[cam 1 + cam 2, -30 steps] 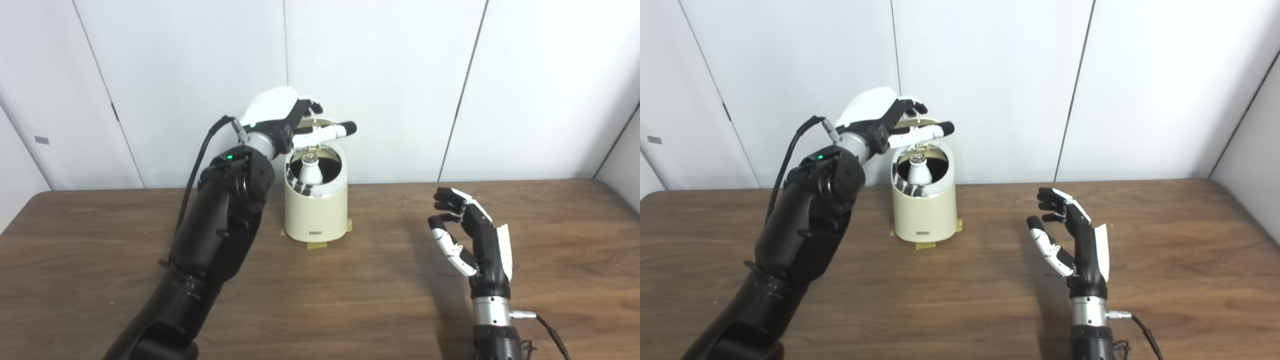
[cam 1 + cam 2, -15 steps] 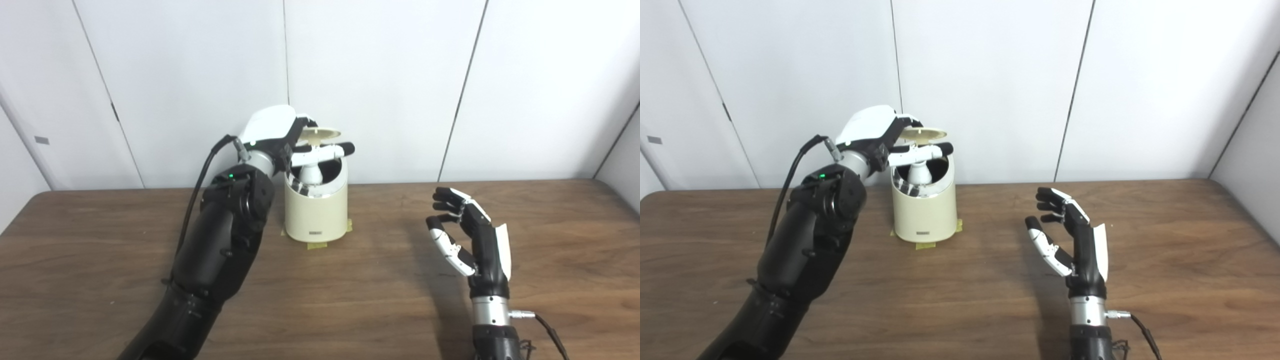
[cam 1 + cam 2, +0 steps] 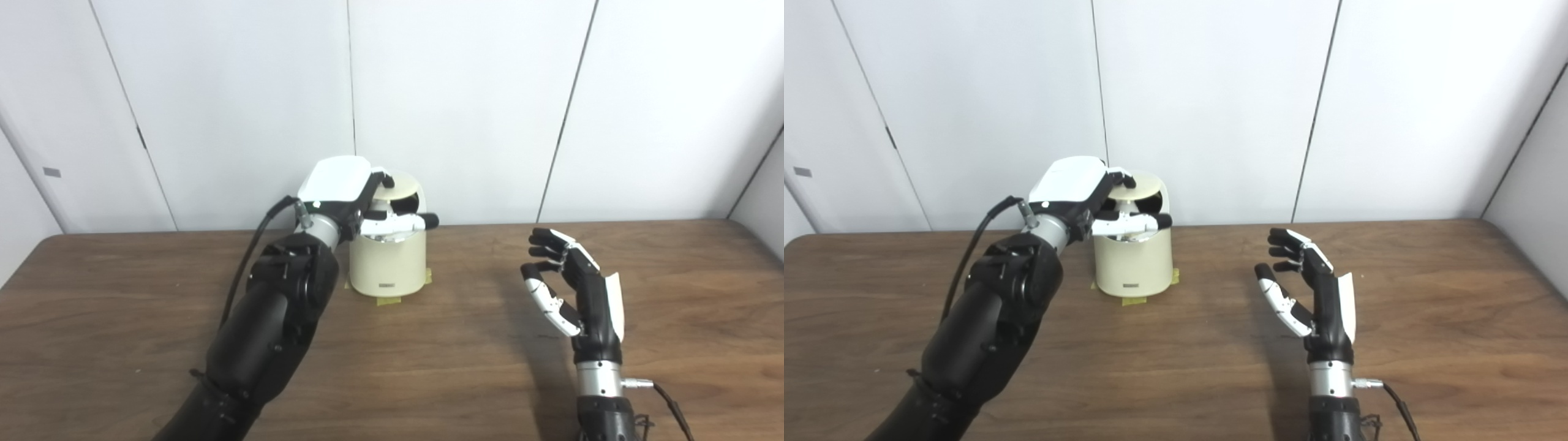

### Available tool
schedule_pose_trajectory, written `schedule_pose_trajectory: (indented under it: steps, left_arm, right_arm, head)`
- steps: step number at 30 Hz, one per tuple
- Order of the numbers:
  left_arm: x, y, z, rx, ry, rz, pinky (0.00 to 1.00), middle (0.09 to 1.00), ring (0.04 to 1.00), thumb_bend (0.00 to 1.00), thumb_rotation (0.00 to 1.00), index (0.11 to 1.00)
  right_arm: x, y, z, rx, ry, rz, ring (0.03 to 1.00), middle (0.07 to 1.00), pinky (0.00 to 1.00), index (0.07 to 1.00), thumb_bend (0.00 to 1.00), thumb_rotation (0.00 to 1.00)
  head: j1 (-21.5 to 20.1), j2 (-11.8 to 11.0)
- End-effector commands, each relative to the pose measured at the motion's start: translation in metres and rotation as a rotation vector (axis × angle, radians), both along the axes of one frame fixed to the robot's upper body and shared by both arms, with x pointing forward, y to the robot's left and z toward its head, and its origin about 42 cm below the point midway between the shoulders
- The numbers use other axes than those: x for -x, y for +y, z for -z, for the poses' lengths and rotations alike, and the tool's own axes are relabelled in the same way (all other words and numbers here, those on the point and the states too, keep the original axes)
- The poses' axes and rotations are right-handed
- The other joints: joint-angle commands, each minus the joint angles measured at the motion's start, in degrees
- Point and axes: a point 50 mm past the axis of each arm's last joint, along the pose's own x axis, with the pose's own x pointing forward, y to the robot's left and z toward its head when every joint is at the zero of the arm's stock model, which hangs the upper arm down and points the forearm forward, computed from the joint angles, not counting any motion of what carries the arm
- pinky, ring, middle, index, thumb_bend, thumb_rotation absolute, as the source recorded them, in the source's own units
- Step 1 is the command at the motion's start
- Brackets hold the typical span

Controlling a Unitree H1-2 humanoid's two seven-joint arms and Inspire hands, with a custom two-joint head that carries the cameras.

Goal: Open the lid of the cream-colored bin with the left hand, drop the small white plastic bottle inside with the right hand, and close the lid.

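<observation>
Left hand [image 3: 343, 193] up at the top of the cream-colored bin [image 3: 388, 260], fingers curled onto the lid [image 3: 401, 187], thumb stretched across the front of the rim below it; clamped on the lid, as far as can be seen. Lid tilted, lowered most of the way, a dark gap showing under its right edge. Small white plastic bottle partly visible inside the bin, between lid and thumb. Black forearm running from the bottom-left corner up to the bin, a cable looping off the wrist.

Bin upright near the back of the desk [image 3: 429, 367], close to the wall, with bits of yellowish tape [image 3: 387, 299] at its base.

Right hand [image 3: 1311, 297] well apart from the bin, over to the right, raised upright above the desk, palm turned toward the bin. Fingers apart and lightly curled, nothing held. Its shadow on the wood just to its left.

Behind everything, white wall panels [image 3: 1206, 98] with dark seams.
</observation>
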Motion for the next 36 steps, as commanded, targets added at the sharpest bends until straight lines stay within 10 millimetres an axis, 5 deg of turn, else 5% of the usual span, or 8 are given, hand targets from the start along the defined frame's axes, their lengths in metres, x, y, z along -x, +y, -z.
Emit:
schedule_pose_trajectory:
  steps: [1,36]
  left_arm:
    - [0.005,-0.003,-0.021,-0.038,-0.128,0.011,1.0,0.835,0.964,0.94,1.0,0.808]
    - [0.014,-0.003,0.026,-0.165,-0.027,0.017,1.0,0.84,0.95,0.95,1.0,0.809]
  right_arm:
    - [0.013,0.014,0.026,-0.022,0.067,-0.01,0.678,0.712,0.58,0.711,0.22,0.46]
    - [0.016,0.014,0.021,-0.03,0.072,-0.016,0.684,0.711,0.58,0.712,0.22,0.48]
  head:
    - [0.02,0.05]
    - [-0.51,1.5]
